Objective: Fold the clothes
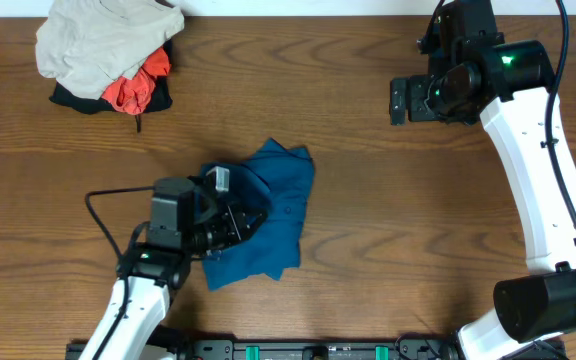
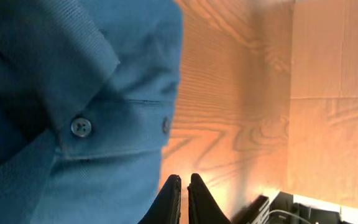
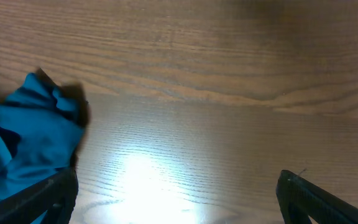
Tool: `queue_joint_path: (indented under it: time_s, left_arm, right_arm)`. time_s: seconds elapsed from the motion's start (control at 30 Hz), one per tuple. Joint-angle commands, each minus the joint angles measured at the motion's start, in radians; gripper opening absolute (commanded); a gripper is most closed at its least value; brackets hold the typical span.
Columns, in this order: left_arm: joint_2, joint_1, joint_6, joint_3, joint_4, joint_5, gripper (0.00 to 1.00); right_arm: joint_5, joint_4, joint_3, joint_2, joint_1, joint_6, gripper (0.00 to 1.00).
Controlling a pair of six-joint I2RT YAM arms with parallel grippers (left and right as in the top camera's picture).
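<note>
Closed tight at the left end effector (image 2: pixel 185 184) up front, no cloth visibly caught, over the crumpled teal shirt (image 1: pixel 273 215) in the middle of the tabletop (image 1: pixel 388 250), spread wide at the right end effector (image 1: pixel 399 101) far back, so may come away empty and bunch the heap instead of folding.

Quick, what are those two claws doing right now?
Left gripper: shut beside the shirt; a grip on it cannot be told.
Right gripper: open, holding nothing.

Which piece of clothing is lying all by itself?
The teal-blue buttoned shirt, crumpled mid-table. The beige garment, orange-red garment and black garment lie heaped together in the far-left corner.
</note>
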Motion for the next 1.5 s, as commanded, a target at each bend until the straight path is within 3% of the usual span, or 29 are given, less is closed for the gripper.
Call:
queue_joint_path:
  time_s: [0.0,0.27,0.47,0.73,0.97,1.1,1.27,1.47]
  left_arm:
    - [0.070,-0.027,-0.043,-0.039,0.075,-0.019,0.07]
    - [0.369,-0.112,-0.166,-0.046,0.293,0.007,0.07]
    - [0.584,-0.112,-0.191,-0.046,0.410,0.050,0.07]
    - [0.530,-0.112,-0.168,-0.038,0.655,0.178,0.07]
    - [0.293,-0.077,-0.132,-0.037,0.585,0.183,0.12]
    - [0.206,0.014,-0.041,-0.037,0.458,0.163,0.16]
    - [0.200,0.170,0.105,-0.037,0.230,0.076,0.17]
    - [0.291,0.252,0.159,-0.037,0.204,0.077,0.17]
  right_arm:
    - [0.013,0.001,0.001,0.001,0.001,-0.014,0.99]
    - [0.006,-0.002,0.001,0.001,0.001,-0.011,0.99]
    - [0.006,-0.007,0.001,0.001,0.001,-0.011,0.99]
    - [0.006,-0.011,0.001,0.001,0.001,-0.011,0.99]
    - [0.007,-0.024,0.001,0.001,0.001,-0.012,0.99]
    - [0.007,-0.024,0.001,0.001,0.001,-0.012,0.99]
    - [0.007,-0.023,0.001,0.001,0.001,-0.012,0.99]
    - [0.006,-0.013,0.001,0.001,0.001,-0.011,0.99]
